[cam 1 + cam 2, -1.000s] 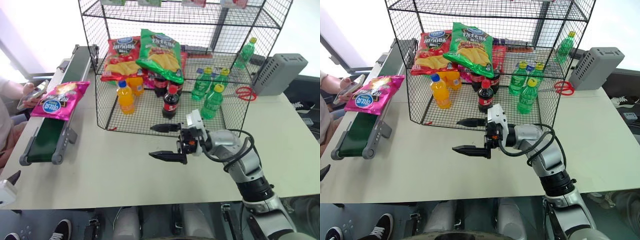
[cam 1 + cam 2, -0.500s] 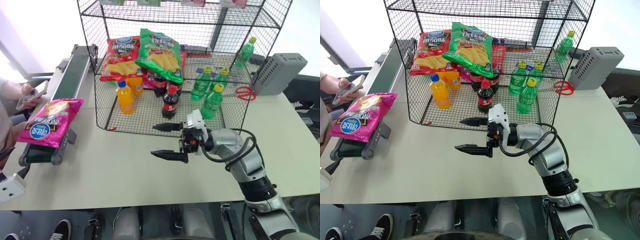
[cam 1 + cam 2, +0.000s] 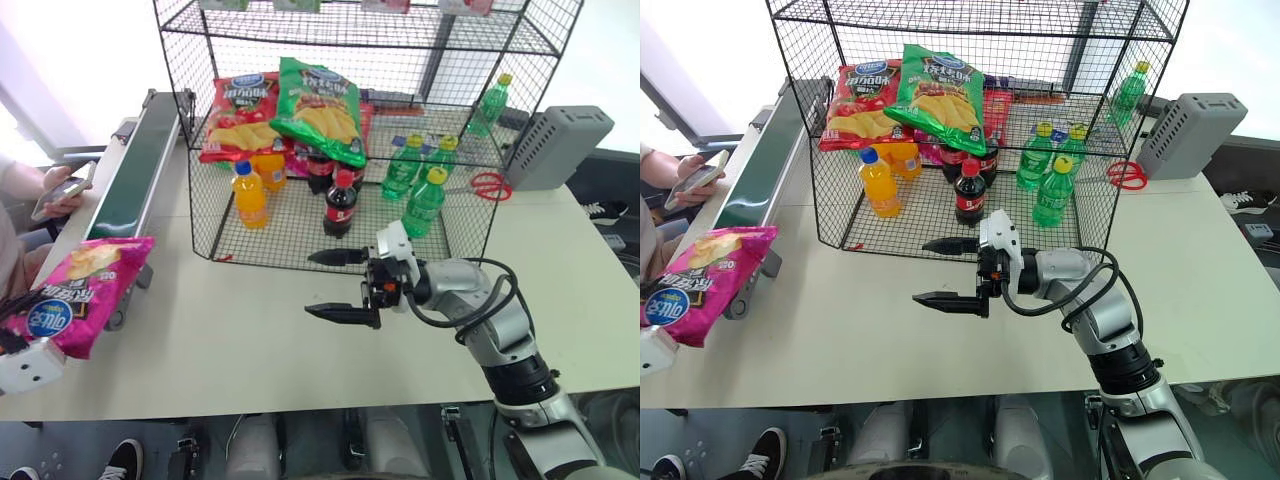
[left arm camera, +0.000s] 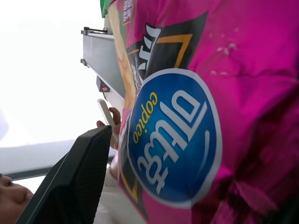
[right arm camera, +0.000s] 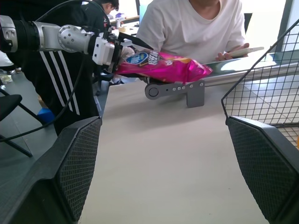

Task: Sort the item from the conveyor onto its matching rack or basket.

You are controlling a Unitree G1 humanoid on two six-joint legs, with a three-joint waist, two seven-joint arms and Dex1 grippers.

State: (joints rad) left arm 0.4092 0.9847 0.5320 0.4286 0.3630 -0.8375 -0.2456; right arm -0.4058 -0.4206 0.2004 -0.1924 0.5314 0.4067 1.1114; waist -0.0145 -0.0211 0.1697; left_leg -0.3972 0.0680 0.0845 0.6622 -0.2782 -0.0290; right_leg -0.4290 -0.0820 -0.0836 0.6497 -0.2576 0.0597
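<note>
The item, a magenta-pink chip bag (image 3: pixel 78 298) with a blue oval logo, hangs off the near end of the dark-green conveyor (image 3: pixel 130 175). My left gripper (image 5: pixel 135 52) is at that end, open, with the bag's near end between its fingers; one black finger (image 4: pixel 70 186) stands beside the bag and the other is hidden behind it. My right gripper (image 3: pixel 313 285) hovers open and empty over the table, pointing left, just in front of the black wire rack (image 3: pixel 300 230).
Inside the rack are a red chip bag (image 3: pixel 240 115), a green chip bag (image 3: pixel 320 110), orange bottles (image 3: pixel 250 195), cola bottles (image 3: pixel 340 205) and green bottles (image 3: pixel 425 200). A person's hand with a phone (image 3: pixel 60 195) is beside the conveyor. A grey box (image 3: pixel 560 145) and red scissors (image 3: pixel 490 185) lie at the right.
The pink bag rode down the belt to its near end and now overhangs it, in between my left gripper's fingers. The right arm stayed put.
</note>
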